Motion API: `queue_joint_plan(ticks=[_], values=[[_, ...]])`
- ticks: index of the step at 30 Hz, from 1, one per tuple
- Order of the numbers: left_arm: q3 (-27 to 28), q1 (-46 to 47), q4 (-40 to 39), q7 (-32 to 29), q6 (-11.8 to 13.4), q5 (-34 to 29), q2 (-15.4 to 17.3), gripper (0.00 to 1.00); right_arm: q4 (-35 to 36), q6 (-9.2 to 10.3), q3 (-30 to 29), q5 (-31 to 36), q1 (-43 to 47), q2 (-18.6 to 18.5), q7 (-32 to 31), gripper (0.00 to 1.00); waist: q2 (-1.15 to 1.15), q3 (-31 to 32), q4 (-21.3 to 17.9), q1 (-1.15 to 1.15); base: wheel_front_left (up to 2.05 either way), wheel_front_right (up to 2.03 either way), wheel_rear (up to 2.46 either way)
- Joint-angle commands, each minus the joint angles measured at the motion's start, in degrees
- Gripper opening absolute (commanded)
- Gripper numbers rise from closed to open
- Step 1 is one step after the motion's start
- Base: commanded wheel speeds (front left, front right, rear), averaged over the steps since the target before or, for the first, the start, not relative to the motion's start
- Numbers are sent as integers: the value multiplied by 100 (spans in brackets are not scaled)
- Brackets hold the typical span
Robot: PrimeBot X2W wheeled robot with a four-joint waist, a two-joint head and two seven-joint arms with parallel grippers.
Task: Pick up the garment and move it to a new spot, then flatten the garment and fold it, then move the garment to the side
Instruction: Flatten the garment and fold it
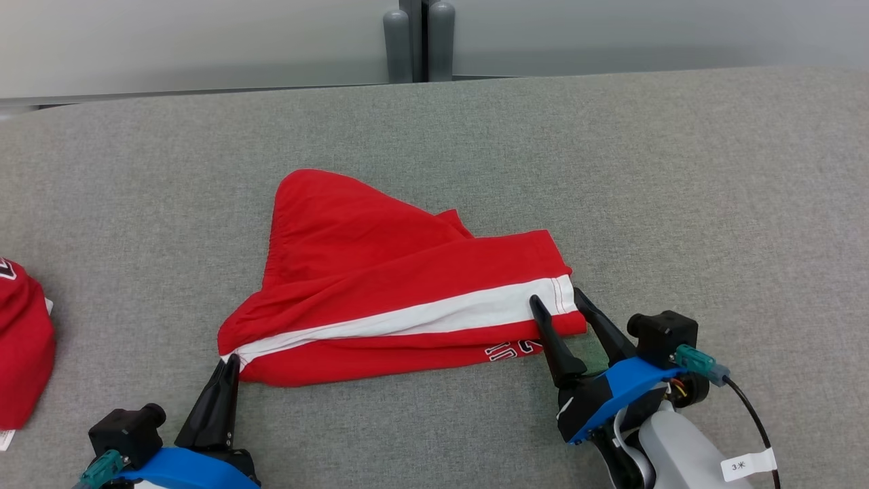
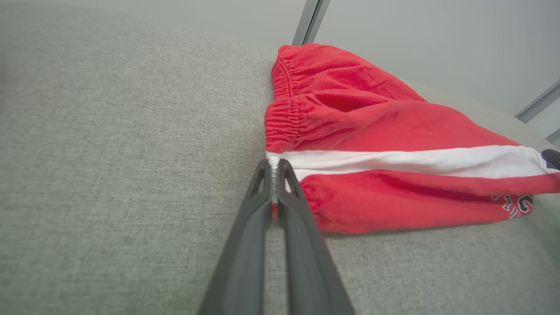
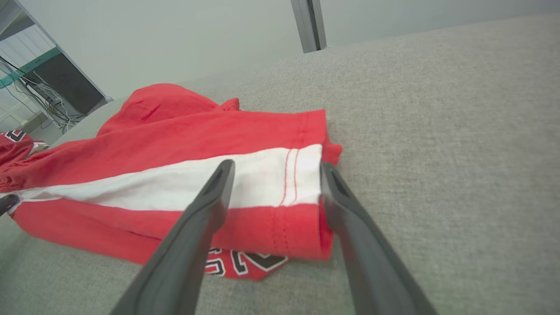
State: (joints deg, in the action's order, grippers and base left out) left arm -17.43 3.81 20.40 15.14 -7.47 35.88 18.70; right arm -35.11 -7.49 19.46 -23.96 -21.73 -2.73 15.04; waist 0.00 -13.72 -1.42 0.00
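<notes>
Right now the garment (image 1: 380, 285), red shorts with a white side stripe (image 1: 441, 316), lies mid-table (image 1: 611, 170), with loose cloth bunched toward 11 o'clock. In the head view the stripe runs from 8 o'clock to 3 o'clock. Left gripper (image 1: 231, 360): clenched on the waistband end of the stripe at 8 o'clock, a sliver of white pinched between its fingers. Right gripper (image 1: 557, 305): released, jaws spread at the hem at 3 o'clock, one finger over the stripe and the other just outside the edge. This looks like taking the second corner before flattening. Push the right in deeper so you catch both layers, since the lettered layer at 5 o'clock could slip free. Close, then draw the ends apart along the stripe. A second red garment (image 1: 24, 339) sits at 9 o'clock, well apart; keep off it.
</notes>
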Motion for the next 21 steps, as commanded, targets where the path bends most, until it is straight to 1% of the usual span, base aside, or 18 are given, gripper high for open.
queue_joint_plan(ticks=[1, 7, 16, 17, 18, 19, 20, 21], values=[[20, 35, -6, 0, -5, -9, -1, 0, -54, 0, 32, -71, -77, -29, 21, 100, 0, -10, -19, 0, 0, 0, 0], [21, 69, -23, 0, -6, -39, -12, 0, -221, 0, 58, -106, -179, -29, 21, 100, 0, -37, -77, 0, 0, 0, 0], [-54, 108, -19, 0, -6, -42, -8, 0, -425, 0, 240, -151, -349, -28, 21, 100, 0, -42, -48, 0, 0, 0, 0], [-57, 105, -11, 0, -6, -39, -7, 0, -433, 0, 245, -158, -368, -30, 21, 97, 0, -38, -42, 0, 0, 0, 0], [-57, 96, -5, 0, -6, -37, -3, 0, -423, 0, 249, -141, -388, -30, 21, 89, 0, -32, -38, 0, 0, 0, 0], [-52, 79, -2, 0, -5, -35, -4, 0, -423, 0, 249, -115, -392, -29, 21, 75, 0, -24, -36, 0, 0, 0, 0], [-49, 62, 3, 0, -6, -36, -8, 0, -431, 0, 246, -104, -387, -29, 21, 55, 0, -17, -34, 0, 0, 0, 0], [-49, 49, 9, 0, -6, -40, -13, 0, -437, 0, 239, -95, -382, -29, 21, 47, 0, -8, -32, 0, 0, 0, 0]])
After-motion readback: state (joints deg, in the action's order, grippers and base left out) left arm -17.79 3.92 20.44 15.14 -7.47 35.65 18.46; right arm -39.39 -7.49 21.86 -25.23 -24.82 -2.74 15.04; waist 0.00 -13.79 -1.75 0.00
